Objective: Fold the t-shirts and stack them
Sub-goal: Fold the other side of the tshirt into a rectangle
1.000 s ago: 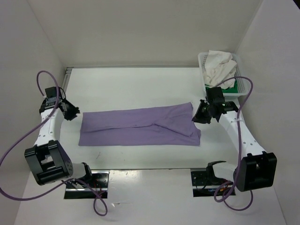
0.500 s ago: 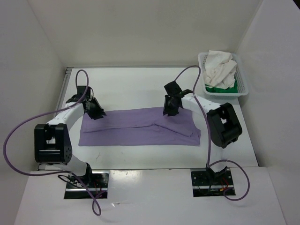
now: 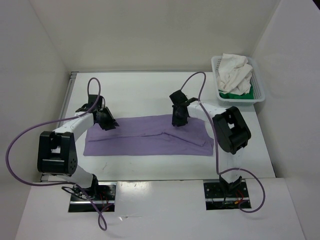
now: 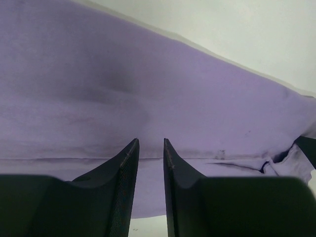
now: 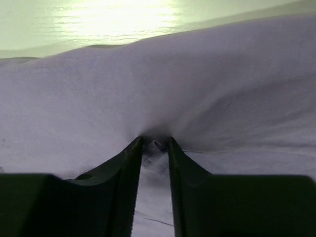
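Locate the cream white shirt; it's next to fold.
Top view: the cream white shirt lies heaped in the white mesh basket at the table's far right corner, over the green shirt.

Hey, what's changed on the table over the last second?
Both arms swung inward from the table's sides. The left gripper now sits over the far left corner of the lavender shirt, jaws slightly apart. The right gripper presses into its far edge; whether it grips cloth I cannot tell. The shirt lies as before, and the basket with the cream shirt and green shirt is unchanged.
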`<state>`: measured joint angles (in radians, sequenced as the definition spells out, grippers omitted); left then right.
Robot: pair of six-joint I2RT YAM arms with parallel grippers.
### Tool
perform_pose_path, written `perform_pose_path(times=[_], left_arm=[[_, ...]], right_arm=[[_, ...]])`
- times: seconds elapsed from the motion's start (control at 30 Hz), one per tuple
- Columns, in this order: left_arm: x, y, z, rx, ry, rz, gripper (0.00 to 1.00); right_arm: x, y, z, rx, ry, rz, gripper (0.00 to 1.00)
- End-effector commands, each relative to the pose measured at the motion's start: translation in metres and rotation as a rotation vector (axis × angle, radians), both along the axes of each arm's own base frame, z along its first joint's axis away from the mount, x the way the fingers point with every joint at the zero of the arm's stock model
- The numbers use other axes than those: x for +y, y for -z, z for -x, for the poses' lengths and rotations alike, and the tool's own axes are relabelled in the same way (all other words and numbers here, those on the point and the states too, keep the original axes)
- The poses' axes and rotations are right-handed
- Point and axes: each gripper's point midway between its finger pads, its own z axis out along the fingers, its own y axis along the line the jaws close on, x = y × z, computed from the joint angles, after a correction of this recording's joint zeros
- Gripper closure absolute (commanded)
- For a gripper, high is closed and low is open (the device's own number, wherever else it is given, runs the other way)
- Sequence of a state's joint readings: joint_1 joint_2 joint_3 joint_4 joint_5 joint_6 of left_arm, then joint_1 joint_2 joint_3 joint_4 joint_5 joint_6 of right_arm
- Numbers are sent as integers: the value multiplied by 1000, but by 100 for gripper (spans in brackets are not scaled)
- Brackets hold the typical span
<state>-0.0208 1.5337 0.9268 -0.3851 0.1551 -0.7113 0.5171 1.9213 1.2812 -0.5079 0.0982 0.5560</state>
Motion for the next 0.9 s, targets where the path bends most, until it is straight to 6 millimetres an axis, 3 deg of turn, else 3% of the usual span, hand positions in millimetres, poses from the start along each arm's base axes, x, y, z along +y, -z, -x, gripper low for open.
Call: perform_pose_path(times=[0.0,0.07,0.13,0.3,0.5,0.57,0.7,0.8,0.83,0.87], left_arm=[[-7,-5,-6,-37,11,17,66],[-7,-2,-4,-26,4,21,66],[-7,-2,-4,-26,4,21,66],[-12,-4,-5,-33,10,34,66],[-13,-7,-7,-42,15,42,66],[-15,-12,-12,-62,21,52,66],[-18,-20,-18,-79,19,65,66],[-19,-27,-23,-98,24,74,66],[-19,-27,-23,-99,24,74,66],[-19,-32,-27,-112,25,74,66]], right_arm=[[11,-5,-4,-27,-24,-5,68],[7,-4,-2,-22,-9,8,84],[2,-15,1,-35,-3,15,90],[-10,-36,20,-33,8,19,91],[-11,-30,77,90,-51,-42,99],[-3,-20,105,165,-101,-66,99],[30,-24,147,243,-191,-155,99],[62,-43,172,285,-252,-276,80],[71,-55,172,286,-263,-323,58],[73,-62,169,269,-267,-335,50]])
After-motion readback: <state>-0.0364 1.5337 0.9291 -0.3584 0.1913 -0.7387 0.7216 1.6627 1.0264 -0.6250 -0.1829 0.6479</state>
